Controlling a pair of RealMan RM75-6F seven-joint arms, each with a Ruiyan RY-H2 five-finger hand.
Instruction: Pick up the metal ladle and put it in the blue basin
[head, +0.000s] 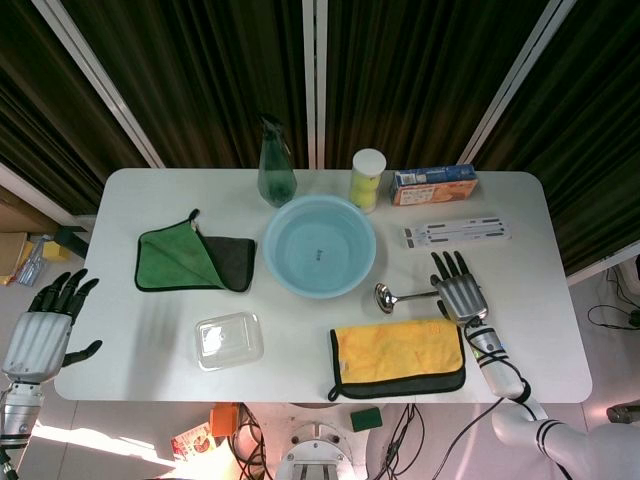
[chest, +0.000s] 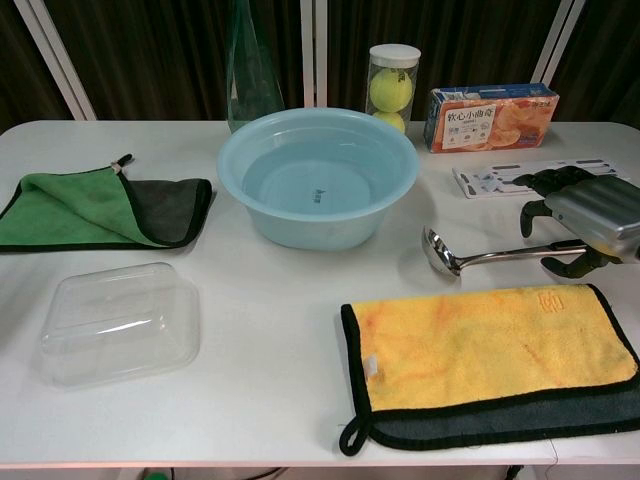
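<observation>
One metal ladle (chest: 480, 258) lay on the bench (chest: 280, 330) beside the blue basin (chest: 318, 175); we judged it stiff, slippery, and our right hand (chest: 585, 222) was open over its handle, left hand (head: 45, 325) released.

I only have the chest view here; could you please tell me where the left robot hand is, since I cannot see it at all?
Observer: The left robot hand is beyond the left edge of the white table, fingers spread, holding nothing.
Operator: Thank you. The tall green item behind the basin is cut off at the top for me; what is it?
Observer: A translucent green vase with a narrow neck, standing just behind the round light blue plastic basin.
Operator: How does the right robot hand sit on the ladle?
Observer: From above, the right robot hand covers the handle end of the metal ladle, fingers pointing to the far edge; I cannot tell whether it grips.
</observation>
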